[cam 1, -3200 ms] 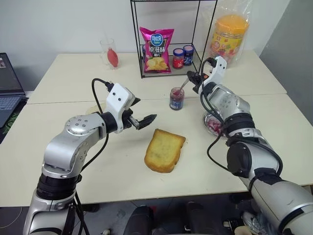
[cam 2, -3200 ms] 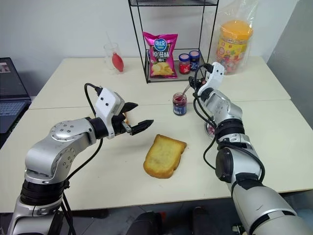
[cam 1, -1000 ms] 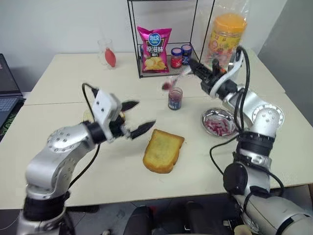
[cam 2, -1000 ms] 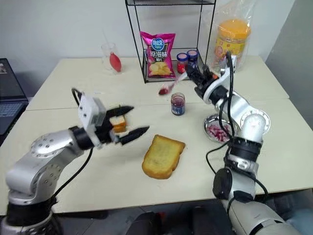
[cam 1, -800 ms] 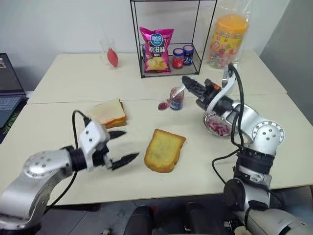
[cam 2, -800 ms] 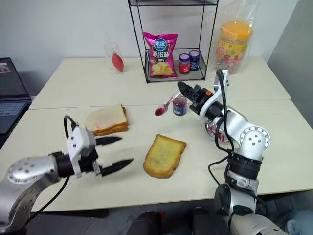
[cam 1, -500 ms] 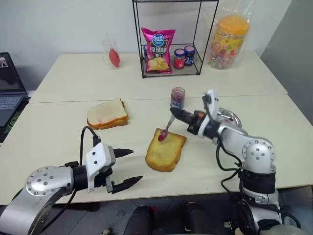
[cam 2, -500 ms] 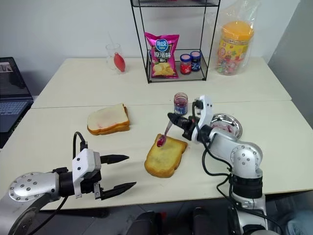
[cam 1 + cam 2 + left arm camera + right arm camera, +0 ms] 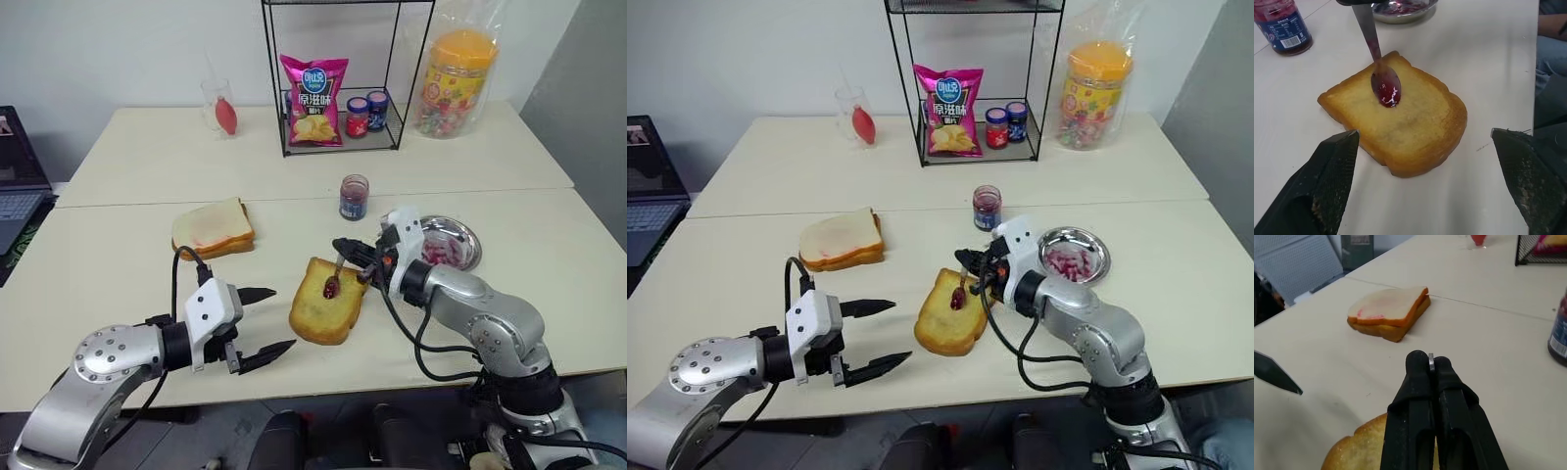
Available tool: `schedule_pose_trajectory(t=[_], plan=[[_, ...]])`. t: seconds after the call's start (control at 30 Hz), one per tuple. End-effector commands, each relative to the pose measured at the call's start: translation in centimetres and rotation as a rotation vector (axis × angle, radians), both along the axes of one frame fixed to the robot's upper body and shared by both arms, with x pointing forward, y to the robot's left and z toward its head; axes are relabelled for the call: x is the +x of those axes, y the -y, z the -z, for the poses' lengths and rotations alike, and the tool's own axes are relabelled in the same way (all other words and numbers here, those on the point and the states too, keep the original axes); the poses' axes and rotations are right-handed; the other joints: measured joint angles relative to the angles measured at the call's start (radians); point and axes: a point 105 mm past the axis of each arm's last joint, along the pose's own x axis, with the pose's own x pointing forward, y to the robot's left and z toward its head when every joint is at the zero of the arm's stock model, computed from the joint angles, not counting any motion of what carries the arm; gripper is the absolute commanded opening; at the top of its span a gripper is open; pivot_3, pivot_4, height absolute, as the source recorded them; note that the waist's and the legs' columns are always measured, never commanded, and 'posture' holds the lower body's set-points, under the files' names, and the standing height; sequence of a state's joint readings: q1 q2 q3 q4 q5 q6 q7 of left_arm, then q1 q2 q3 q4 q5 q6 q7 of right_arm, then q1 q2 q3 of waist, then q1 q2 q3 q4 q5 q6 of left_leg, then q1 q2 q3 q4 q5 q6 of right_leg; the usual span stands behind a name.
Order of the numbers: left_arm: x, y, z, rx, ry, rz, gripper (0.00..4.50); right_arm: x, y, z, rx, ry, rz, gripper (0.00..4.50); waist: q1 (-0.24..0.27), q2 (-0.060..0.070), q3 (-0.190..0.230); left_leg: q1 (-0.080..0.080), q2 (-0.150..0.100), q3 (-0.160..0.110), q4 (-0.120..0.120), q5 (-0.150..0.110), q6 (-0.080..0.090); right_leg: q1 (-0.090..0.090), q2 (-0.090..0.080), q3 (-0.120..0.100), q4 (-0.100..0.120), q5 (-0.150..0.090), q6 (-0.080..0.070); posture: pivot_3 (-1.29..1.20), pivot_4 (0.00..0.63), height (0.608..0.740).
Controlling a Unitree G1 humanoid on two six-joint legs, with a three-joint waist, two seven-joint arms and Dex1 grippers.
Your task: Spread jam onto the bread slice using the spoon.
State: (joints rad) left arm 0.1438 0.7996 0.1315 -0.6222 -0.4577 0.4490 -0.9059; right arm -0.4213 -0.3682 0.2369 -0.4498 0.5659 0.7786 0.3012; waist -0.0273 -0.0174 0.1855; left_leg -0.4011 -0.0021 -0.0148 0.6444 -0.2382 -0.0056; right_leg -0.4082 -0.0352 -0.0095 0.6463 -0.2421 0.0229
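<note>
Head views first: the bread slice (image 9: 328, 313) is laid flat near the front middle of the table (image 9: 118, 255), golden-yellow on top with a darker orange-brown crust. The spoon (image 9: 334, 278) is pinched by its thin handle in the right gripper (image 9: 345, 249), jaws clamped tight on it, and the small oval bowl is set down on the far part of the toast with a dark red blob of jam (image 9: 330, 290) in it. The left gripper (image 9: 266, 321) is held off to the left of the toast, fingers spread wide, nothing in them. The little jam jar (image 9: 354, 197) is stood behind the toast, and a paler bread stack (image 9: 213, 228) is parked off to the left.

Left wrist view: the toast's surface is seen dry and evenly browned, and the glossy jam (image 9: 1386, 91) is confined to the spoon bowl (image 9: 1385, 87).

Right wrist view: the two black fingers (image 9: 1420, 382) are pressed together on the sliver of metal handle (image 9: 1430, 362), above the toast's corner (image 9: 1364, 448).
</note>
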Motion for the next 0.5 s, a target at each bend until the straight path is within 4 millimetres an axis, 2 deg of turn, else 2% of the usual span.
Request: schedule_pose_trajectory(t=[0.03, 0.3, 0.43, 0.5], plan=[[-0.2, 0.0, -0.1, 0.009, 0.028, 0.001, 4.50, -0.9, -0.1, -2.4, -0.048, 0.181, -0.041, 0.02, 0.001, 0.000, 0.000, 0.000, 0.000, 0.000, 0.000, 0.000, 0.000, 0.000, 0.000, 0.000, 0.000, 0.000, 0.000, 0.00, 0.150, 0.740], [-0.1, -0.4, 0.1, 0.025, 0.042, -0.010, 4.50, -2.1, 0.1, -4.9, -0.025, 0.252, -0.114, 0.02, 0.001, 0.000, 0.000, 0.000, 0.000, -0.001, 0.000, 0.000, 0.000, 0.000, 0.000, -0.001, 0.000, 0.000, 0.000, 0.00, 0.150, 0.740], [-0.1, -0.4, 0.1, 0.025, 0.045, -0.009, 4.50, -2.8, -0.1, -5.4, 0.033, 0.209, -0.154, 0.02, 0.002, -0.001, 0.000, 0.000, 0.000, -0.001, 0.000, 0.000, 0.000, 0.000, 0.000, 0.000, 0.000, 0.000, 0.000, 0.00, 0.150, 0.740], [0.0, -0.3, 0.1, 0.025, 0.047, -0.010, 4.50, -2.5, 0.1, -5.5, 0.101, 0.153, -0.134, 0.02, 0.002, -0.001, 0.000, 0.000, 0.000, -0.001, -0.001, 0.000, 0.000, 0.000, 0.000, -0.001, 0.000, 0.000, 0.000, 0.00, 0.150, 0.740]])
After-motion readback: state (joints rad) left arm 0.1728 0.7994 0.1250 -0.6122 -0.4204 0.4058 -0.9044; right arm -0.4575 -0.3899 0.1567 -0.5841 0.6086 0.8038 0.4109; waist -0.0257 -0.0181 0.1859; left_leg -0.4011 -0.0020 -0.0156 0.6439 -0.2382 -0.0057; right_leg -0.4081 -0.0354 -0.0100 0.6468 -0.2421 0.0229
